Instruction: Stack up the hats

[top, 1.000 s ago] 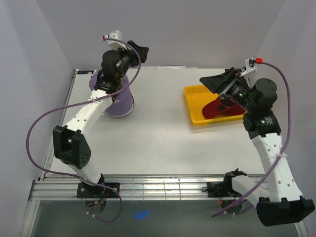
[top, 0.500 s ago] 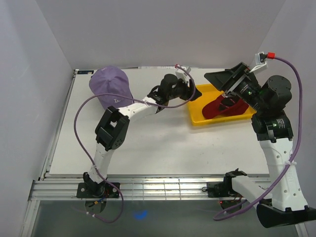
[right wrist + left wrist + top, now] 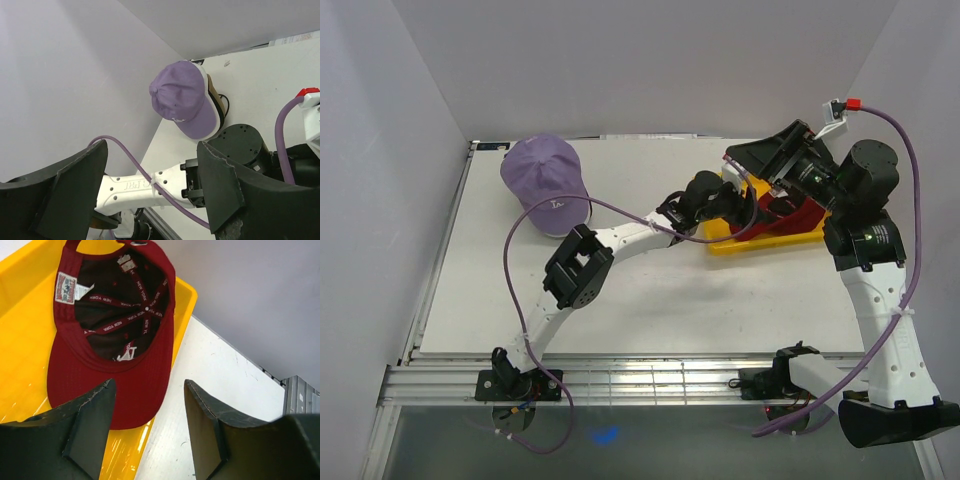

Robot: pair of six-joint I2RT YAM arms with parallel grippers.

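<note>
A red hat [image 3: 115, 315] lies upside down in the yellow tray [image 3: 25, 340], its brim towards my left gripper [image 3: 147, 430]. That gripper is open and holds nothing. Its fingertips stand just short of the brim, at the tray's edge. From above, the left gripper [image 3: 738, 203] reaches across to the red hat [image 3: 790, 218]. My right gripper [image 3: 757, 178] hovers open above the tray and is empty. A purple hat [image 3: 545, 180] sits at the far left on top of a pile. White and tan edges show under the purple hat [image 3: 182, 105], seen beyond my right gripper [image 3: 150, 185].
The yellow tray [image 3: 760, 243] stands at the back right of the white table [image 3: 650, 290]. White walls close the back and both sides. My left arm [image 3: 630, 235] stretches across the table's middle with its purple cable looping above it.
My left arm has swung right from the purple hat, which stays on the pile, to the tray's near edge. My right gripper has shifted a little above the tray.
</note>
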